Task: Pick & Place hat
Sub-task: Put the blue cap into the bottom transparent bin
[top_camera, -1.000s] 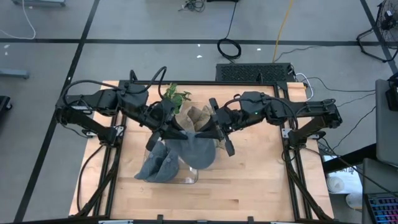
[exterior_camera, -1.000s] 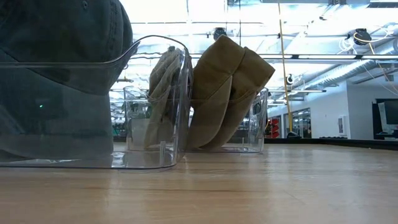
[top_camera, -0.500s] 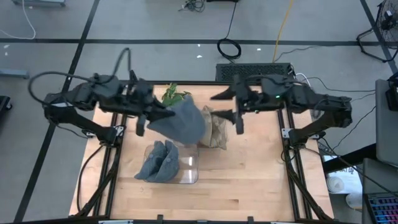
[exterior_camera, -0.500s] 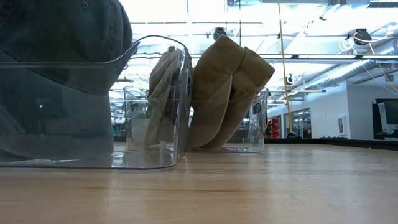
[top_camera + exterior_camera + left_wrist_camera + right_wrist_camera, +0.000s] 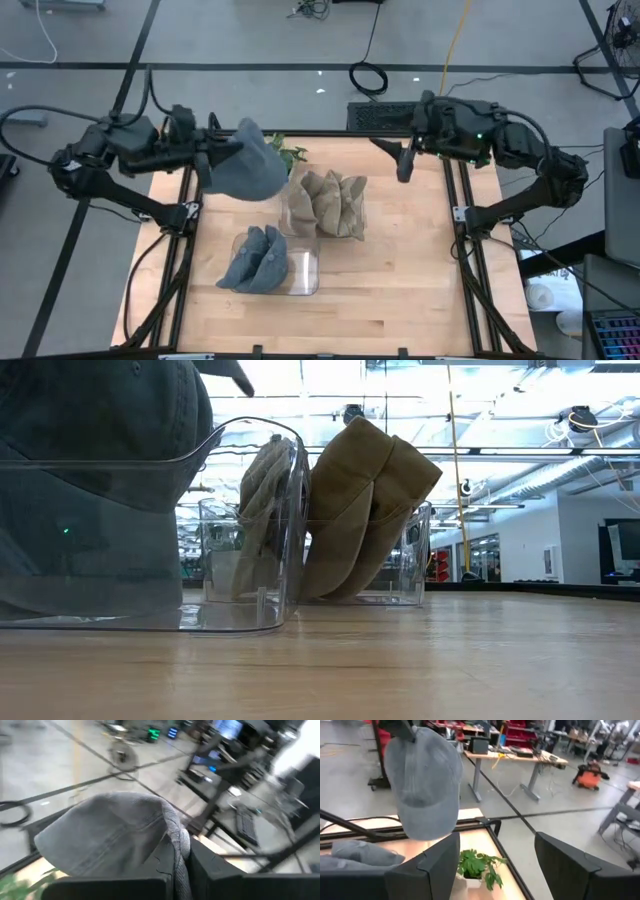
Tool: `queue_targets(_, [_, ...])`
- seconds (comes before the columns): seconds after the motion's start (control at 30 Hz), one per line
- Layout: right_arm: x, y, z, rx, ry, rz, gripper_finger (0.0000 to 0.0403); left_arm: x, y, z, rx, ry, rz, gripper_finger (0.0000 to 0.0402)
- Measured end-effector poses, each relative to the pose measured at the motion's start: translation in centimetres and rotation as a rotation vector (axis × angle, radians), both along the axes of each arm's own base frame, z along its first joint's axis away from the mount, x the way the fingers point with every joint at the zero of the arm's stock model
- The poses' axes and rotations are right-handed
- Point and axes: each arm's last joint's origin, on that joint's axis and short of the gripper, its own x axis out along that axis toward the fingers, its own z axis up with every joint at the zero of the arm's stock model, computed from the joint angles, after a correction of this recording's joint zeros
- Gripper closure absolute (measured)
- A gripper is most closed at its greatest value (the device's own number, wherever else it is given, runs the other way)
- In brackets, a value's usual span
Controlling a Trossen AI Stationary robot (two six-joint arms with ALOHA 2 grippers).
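**Grey hat held aloft by left pincer**

We see the left pincer (image 5: 215,160) clamped on the grey hat (image 5: 245,162), hat hanging just beyond its fingertips, above the tabletop's (image 5: 400,280) far-left edge near the plant (image 5: 283,155). Right pincer (image 5: 403,160) is partly open, empty, well apart.

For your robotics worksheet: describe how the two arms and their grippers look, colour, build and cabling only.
Both arms are dark, jointed links with black cables looping along them. The left gripper and right gripper each end in two flat, dark, blocky fingers. A small green light glows on the right arm.
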Motion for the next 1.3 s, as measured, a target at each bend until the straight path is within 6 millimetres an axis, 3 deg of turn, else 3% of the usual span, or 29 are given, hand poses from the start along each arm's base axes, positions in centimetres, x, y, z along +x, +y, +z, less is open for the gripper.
queue_targets(0.17, [-0.2,-0.6,-0.5,0.020,0.045,-0.031,0.0159,-0.3,-0.1,0.1,-0.069,-0.046,0.120,0.0382])
queue_targets(0.6, [-0.6,-2.5,-0.7,0.017,0.067,-0.121,0.0152,5.0,-4.0,-1.6,-0.171,-0.067,0.205,0.0382])
queue_targets(0.93, [0.0,-5.0,-2.7,0.015,0.141,-0.219,0.0147,7.4,-8.4,-3.6,-0.233,-0.082,0.253,0.0382])
queue_targets(1.3, [0.9,-5.6,-5.2,0.021,0.213,-0.226,0.0147,10.7,-13.0,-6.1,-0.319,-0.121,0.252,0.0382])
